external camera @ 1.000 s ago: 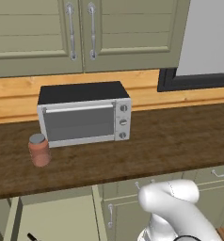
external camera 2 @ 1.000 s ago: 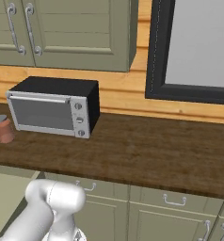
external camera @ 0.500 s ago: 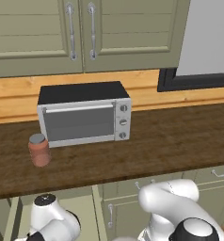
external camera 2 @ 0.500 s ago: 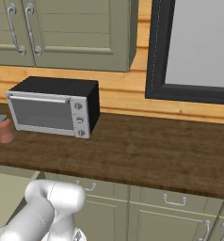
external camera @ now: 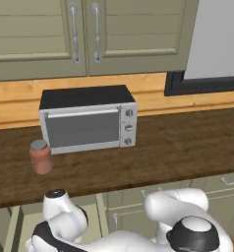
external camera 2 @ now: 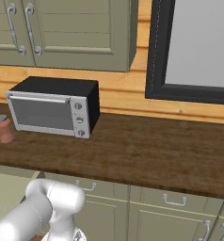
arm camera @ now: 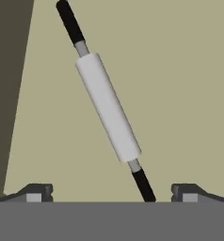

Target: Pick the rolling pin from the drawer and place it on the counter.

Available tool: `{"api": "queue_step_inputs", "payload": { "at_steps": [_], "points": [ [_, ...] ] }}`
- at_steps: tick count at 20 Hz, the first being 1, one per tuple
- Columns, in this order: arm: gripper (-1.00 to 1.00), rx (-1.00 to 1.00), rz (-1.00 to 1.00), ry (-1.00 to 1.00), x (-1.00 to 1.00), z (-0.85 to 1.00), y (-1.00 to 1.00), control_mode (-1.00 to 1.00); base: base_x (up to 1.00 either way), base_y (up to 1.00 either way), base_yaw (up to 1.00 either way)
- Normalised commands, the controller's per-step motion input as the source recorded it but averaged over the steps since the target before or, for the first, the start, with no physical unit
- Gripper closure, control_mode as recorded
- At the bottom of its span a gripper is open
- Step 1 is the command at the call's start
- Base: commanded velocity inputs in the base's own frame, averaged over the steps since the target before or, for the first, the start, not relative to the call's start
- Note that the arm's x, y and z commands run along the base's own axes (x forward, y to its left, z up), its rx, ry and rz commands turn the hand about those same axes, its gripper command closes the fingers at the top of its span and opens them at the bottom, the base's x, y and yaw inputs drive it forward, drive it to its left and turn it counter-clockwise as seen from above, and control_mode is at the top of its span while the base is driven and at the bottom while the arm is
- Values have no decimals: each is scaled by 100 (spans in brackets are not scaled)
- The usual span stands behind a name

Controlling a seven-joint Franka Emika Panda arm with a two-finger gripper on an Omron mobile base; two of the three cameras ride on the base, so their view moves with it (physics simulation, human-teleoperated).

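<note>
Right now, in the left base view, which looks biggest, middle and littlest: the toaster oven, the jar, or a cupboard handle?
1. Toaster oven, by far the biggest.
2. Jar.
3. Cupboard handle: nearly twice as tall as the jar, but much thinner, so it looks littlest. It sits farther back, so that may shrink it.

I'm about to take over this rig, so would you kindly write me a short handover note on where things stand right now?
Gripper: open, holding nothing, fingers wide apart, poised over the drawer with the pin between them in the hand view.
Rolling pin: lying on the pale floor of the drawer, slanted across the hand view, its near black handle running down between the fingertips.
Counter: carries a toaster oven and a small jar; no pin on it.
Done: arm moved over the drawer.
Left: close on the pin, lift it, set it on the counter.
</note>
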Motion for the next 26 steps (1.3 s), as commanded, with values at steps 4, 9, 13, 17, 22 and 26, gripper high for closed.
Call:
{"api": "queue_step_inputs", "payload": {
  "at_steps": [4,9,13,17,22,26],
  "points": [
    [-100,-3,23,-4,0,-29,-1,-100,0,0,0],
    [-100,0,11,-11,2,-31,0,-100,0,0,0],
    [-100,0,6,-12,13,-38,1,-100,0,0,0],
    [-100,0,2,-9,12,-44,9,-100,0,0,0],
    [-100,0,0,-2,10,-42,26,-100,0,0,0],
    [-100,0,0,0,5,-24,36,-100,0,0,0]
  ]
}}
